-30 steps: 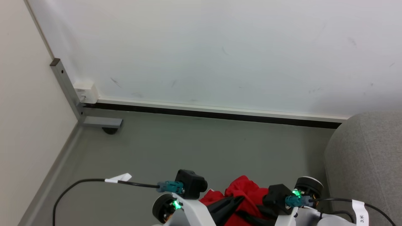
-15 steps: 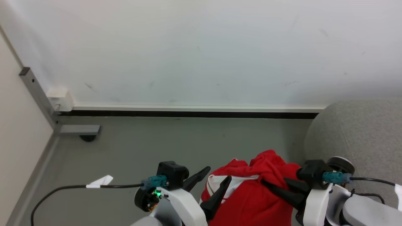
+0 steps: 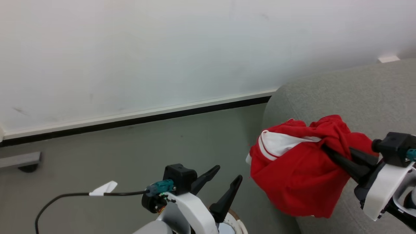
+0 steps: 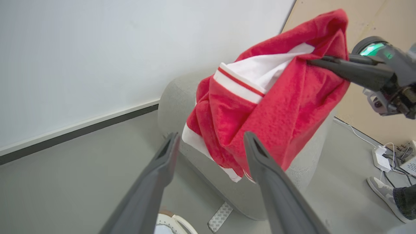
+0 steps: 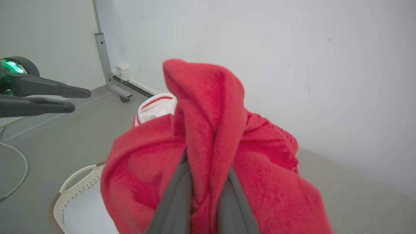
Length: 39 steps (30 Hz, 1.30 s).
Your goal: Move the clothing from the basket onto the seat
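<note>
Red clothing (image 3: pixel 292 182) hangs pinched in the right tool (image 3: pixel 328 151), by the seat (image 3: pixel 341 94).
It looks soft and light, drooping under that tool; a bunched fold seems best to grab. Left tool (image 3: pixel 228 172) gapes wide, empty.

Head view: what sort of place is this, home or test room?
Likely a test room staged like a home: a grey sofa on bare grey floor against a plain white wall, with a white plug and cables nearby.
</note>
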{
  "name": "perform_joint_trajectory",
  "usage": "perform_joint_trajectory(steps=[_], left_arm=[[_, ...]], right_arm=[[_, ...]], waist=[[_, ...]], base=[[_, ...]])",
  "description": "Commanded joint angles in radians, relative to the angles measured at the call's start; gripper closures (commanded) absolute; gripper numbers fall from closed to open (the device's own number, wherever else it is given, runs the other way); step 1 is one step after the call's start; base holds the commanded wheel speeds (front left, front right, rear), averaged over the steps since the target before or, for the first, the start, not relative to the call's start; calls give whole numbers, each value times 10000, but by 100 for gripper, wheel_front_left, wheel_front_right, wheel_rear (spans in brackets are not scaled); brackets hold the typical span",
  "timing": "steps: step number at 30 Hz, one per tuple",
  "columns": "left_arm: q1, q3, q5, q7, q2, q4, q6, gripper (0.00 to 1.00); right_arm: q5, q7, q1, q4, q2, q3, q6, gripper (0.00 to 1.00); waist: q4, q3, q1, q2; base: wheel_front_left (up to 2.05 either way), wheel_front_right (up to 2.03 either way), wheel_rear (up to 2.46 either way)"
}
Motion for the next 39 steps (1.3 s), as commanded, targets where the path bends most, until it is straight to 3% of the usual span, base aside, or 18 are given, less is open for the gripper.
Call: perform_joint_trajectory(steps=[1,7,13,20,24,31,39], left_arm=[[-78,-18,51,-76,-5,32,-27,0],[-153,-76,110,-143,-99,28,-4,0],[-282,-127,190,-12,-34,-153,7,0],[-1125,-65,508,452,154,-633,37,0],[-2093,-54,759,920,201,-768,-122,0],[-4238,-37,1423,1856,198,-1046,-517,0],[-5863,103,1855,2459,25,-1395,-740,0]], right_arm=[[-15,-75,176,-63,-98,-193,-21,100],[-113,-147,735,-234,-433,-1156,-21,100],[-290,-62,1358,-459,-281,-1914,-21,100],[-717,-571,1436,-208,108,-3625,-23,100],[-1571,-1049,929,666,589,-5212,-23,100],[-2922,-1240,-791,2442,2041,-8428,-21,100],[-4354,-898,-3449,4746,2777,-11125,-21,100]], waist=[[-429,173,-1,-1],[-1046,346,-1,-1],[-1440,607,-1,-1],[-1412,2159,-1,-1],[-1155,3386,-1,-1],[-621,5832,-1,-1],[-47,7833,-1,-1]], base=[[0,0,0],[0,0,0],[0,0,0],[0,0,0],[0,0,0],[0,0,0],[0,0,0]])
